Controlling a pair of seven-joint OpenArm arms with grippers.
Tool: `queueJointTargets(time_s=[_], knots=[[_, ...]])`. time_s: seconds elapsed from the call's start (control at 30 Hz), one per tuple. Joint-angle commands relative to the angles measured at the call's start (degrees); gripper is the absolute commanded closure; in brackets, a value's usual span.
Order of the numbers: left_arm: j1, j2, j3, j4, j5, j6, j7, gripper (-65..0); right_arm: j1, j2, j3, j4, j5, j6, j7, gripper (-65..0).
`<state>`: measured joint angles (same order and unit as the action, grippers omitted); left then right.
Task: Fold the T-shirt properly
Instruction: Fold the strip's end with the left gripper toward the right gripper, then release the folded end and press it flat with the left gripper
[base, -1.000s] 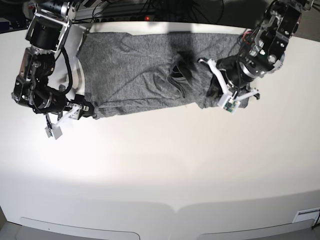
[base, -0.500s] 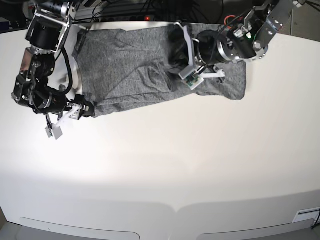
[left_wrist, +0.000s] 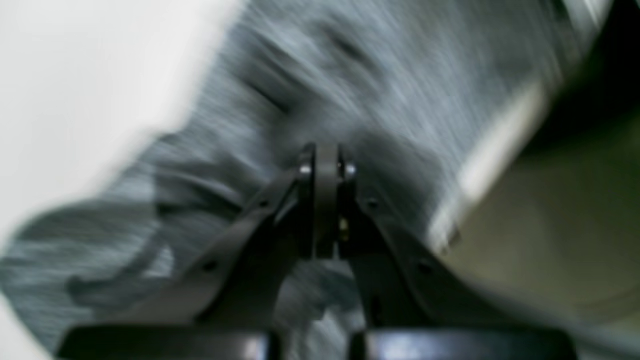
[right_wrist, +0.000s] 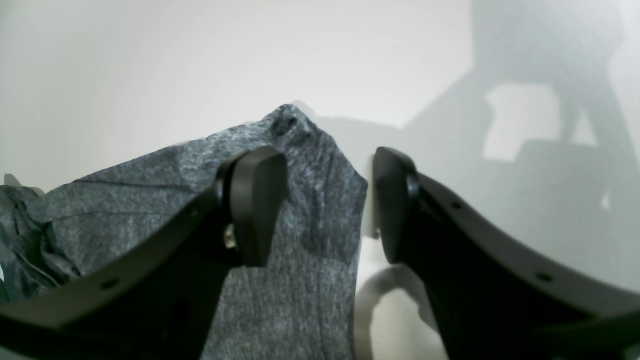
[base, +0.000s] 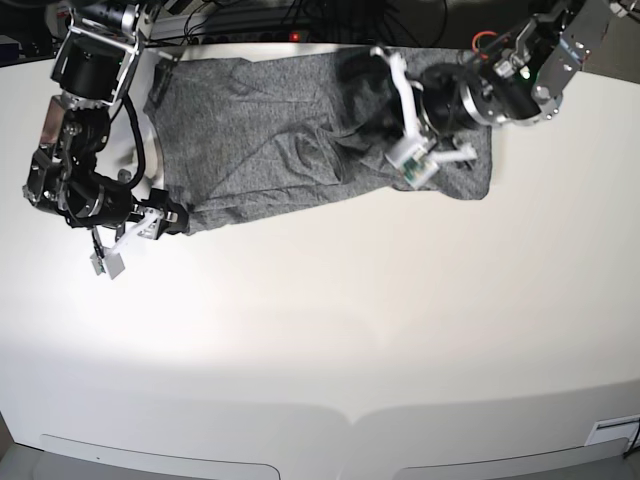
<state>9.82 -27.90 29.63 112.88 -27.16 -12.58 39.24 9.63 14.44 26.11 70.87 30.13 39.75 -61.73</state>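
Base view, one T-shirt (base: 260, 130), one table (base: 330, 320), two hands

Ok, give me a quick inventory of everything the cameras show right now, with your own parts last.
Charcoal-grey heathered jersey T-shirt: one, dark grey, spread along the far side of the table, bunched near its middle.
White table: one, white, fills most of the base view.
Cables and equipment: several, dark, behind the table's far edge, too small to tell apart.
Left arm's tool: one, black, shut, over the T-shirt; the wrist view is too blurred to show whether cloth is pinched.
Right arm's tool: one, black, open, at the T-shirt's near corner, one finger over the cloth and the other over bare table.
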Motion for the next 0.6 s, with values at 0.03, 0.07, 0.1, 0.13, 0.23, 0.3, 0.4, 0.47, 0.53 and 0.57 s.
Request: queueJointTargets(time_s=[0.03, 0.07, 0.1, 0.13, 0.23, 0.3, 0.4, 0.47, 0.53, 0.57], knots=[[-0.2, -0.2, 0.0, 1.1, 2.3, 1.4, -1.6, 0.0, 0.8, 0.6, 0.0, 0.7, 0.0, 0.3, -0.4, -32.1], [-0.1, -0.2, 0.2, 1.1, 3.2, 1.5, -1.6, 0.0, 0.8, 0.6, 0.0, 0.7, 0.0, 0.3, -0.4, -32.1], [0.4, -0.2, 0.5, 1.1, 3.5, 1.5, -1.6, 0.0, 0.8, 0.7, 0.0, 0.7, 0.0, 0.3, -0.4, -32.1], [1.2, 0.0, 0.9, 1.1, 3.8, 1.5, -1.9, 0.0, 0.8, 0.7, 0.0, 0.7, 0.0, 0.3, -0.4, -32.1], [4.1, 0.6, 2.2, 1.1, 8.3, 1.5, -3.6, 0.0, 0.8, 0.6, 0.0, 0.7, 0.1, 0.3, -0.4, -32.1], [6.1, 0.6, 3.0, 1.1, 10.9, 1.5, -4.4, 0.0, 0.9, 0.5, 0.0, 0.7, 0.1, 0.3, -0.4, -32.1], [8.7, 0.6, 3.1, 1.1, 12.8, 1.5, -4.6, 0.0, 0.8, 0.5, 0.0, 0.7, 0.0, 0.3, -0.4, -32.1], [10.1, 0.6, 3.1, 1.1, 12.8, 1.5, -4.5, 0.0, 0.8, 0.5, 0.0, 0.7, 0.0, 0.3, -0.4, -32.1], [11.3, 0.5, 3.1, 1.1, 12.8, 1.1, -4.3, 0.0, 0.8, 0.5, 0.0, 0.7, 0.1, 0.3, -0.4, -32.1], [12.0, 0.5, 3.1, 1.1, 12.8, -0.4, -3.8, 0.0, 0.9, 0.5, 0.0, 0.7, 0.1, 0.3, -0.4, -32.1]])
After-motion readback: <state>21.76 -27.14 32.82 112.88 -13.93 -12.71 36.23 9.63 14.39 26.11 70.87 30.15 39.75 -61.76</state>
